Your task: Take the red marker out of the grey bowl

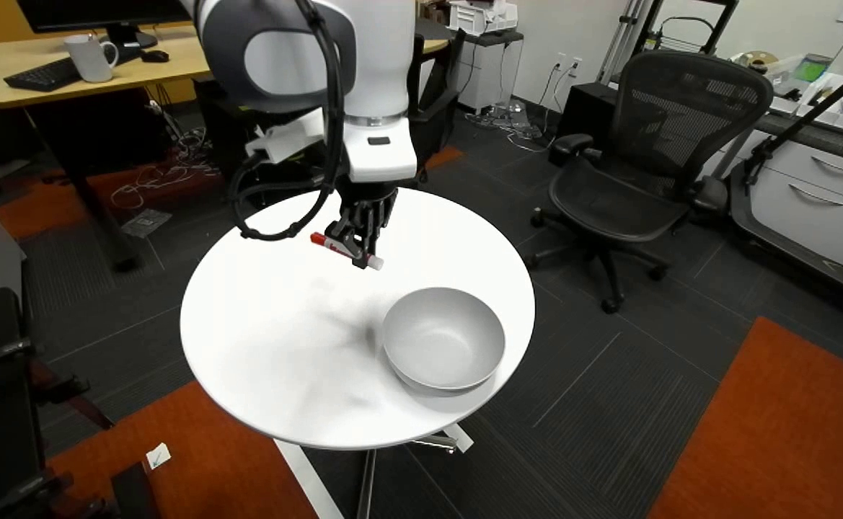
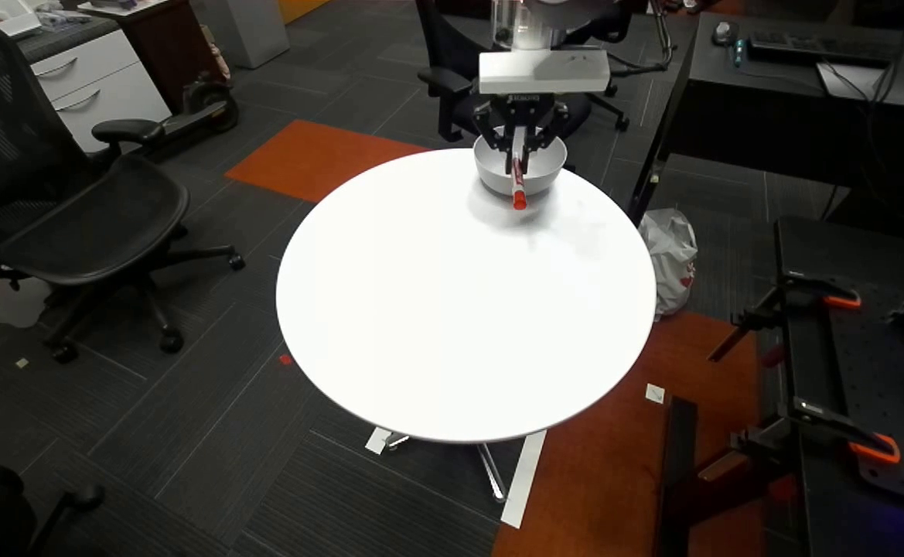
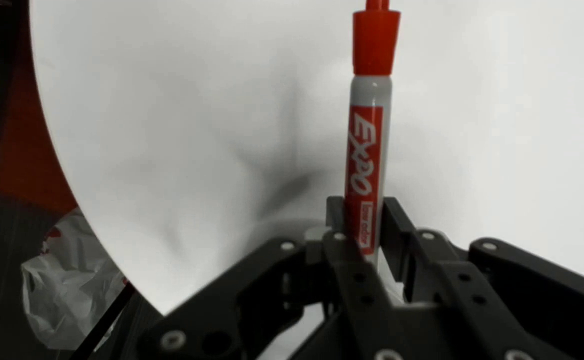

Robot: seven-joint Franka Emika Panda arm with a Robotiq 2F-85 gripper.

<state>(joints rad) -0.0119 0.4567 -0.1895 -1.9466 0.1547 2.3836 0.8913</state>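
The red marker (image 1: 332, 245) is held in the air in my gripper (image 1: 363, 255), tilted, with its red cap to one side and its whitish end out the other. It also shows in an exterior view (image 2: 519, 184), cap toward that camera, and in the wrist view (image 3: 365, 150). The fingers (image 3: 363, 215) are shut on its body, touching both sides. The grey bowl (image 1: 444, 339) stands upright on the table with nothing seen inside. It also shows behind the gripper in an exterior view (image 2: 546, 164). The marker is above the table, outside and beside the bowl.
The round white table (image 1: 270, 346) bears the bowl close to its edge. An office chair (image 1: 630, 173) and a desk (image 1: 176, 61) stand around it. A plastic bag (image 2: 670, 259) lies on the floor beside the table. A dark bench with clamps (image 2: 830, 348) is nearby.
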